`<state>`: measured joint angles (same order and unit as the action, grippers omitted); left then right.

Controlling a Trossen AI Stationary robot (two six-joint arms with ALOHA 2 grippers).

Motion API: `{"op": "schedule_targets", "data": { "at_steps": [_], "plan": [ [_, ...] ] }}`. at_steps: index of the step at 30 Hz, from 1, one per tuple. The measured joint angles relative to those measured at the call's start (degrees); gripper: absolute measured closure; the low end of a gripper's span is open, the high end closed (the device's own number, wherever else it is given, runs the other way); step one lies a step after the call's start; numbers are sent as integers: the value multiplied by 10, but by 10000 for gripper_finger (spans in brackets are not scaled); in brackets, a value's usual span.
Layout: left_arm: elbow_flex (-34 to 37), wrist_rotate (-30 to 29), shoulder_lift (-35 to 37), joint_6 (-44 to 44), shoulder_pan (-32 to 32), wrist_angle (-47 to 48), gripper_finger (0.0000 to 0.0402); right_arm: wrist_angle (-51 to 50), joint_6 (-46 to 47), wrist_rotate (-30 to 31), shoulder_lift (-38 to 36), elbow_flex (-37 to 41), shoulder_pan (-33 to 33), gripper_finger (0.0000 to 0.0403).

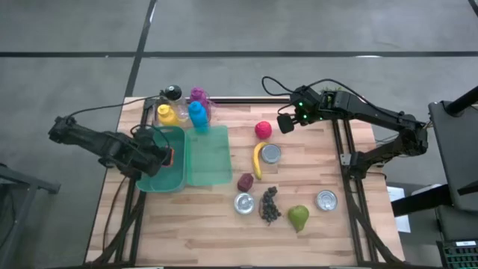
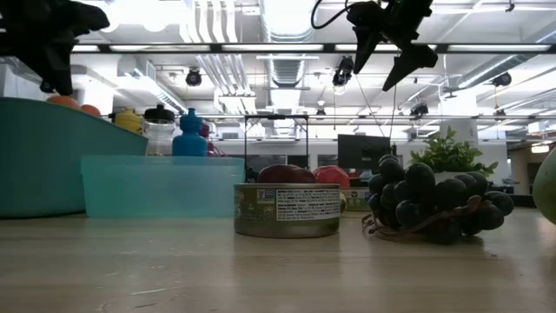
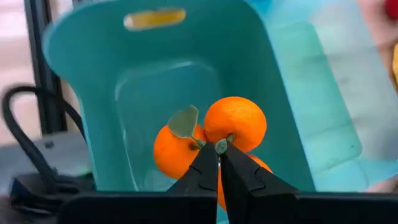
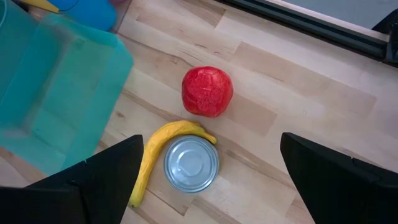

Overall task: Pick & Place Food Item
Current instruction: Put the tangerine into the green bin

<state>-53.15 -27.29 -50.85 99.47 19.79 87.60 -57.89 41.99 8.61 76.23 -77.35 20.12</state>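
Teal plastic marks the high view: a bin [image 1: 166, 161] sits at the table's left with its flat lid [image 1: 208, 155] just beside it. The left gripper [image 1: 166, 156] hangs over the bin, and the right gripper [image 1: 286, 123] hovers near the red fruit [image 1: 263, 129], the banana [image 1: 258, 160] and a tin can [image 1: 270, 154]. Grapes [image 1: 269, 204], a green pear [image 1: 299, 217] and two more cans lie nearer the front edge.

Low view: a labelled can [image 2: 287, 209] stands in front, the grapes [image 2: 426, 200] beside it, and the right gripper [image 2: 388, 63] hangs high with fingers spread.

Left wrist view: the jaws are pinched together on the stem of an orange cluster [image 3: 211, 140] inside the bin [image 3: 81, 81].

Right wrist view: wide-apart fingers frame the red fruit [image 4: 207, 91], the banana [image 4: 155, 155] and the can [image 4: 191, 163], touching none.
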Motion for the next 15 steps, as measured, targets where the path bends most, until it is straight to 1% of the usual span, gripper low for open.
{"op": "schedule_targets", "data": {
  "at_steps": [2,7,15],
  "plan": [
    [7,11,0,-9,-15,-16,396,0,0,0,0,0,0,25],
    [29,18,0,-53,-53,-55,396,0,0,0,0,0,0,25],
    [60,64,0,-128,-132,-102,396,0,0,0,0,0,0,25]
  ]
}}
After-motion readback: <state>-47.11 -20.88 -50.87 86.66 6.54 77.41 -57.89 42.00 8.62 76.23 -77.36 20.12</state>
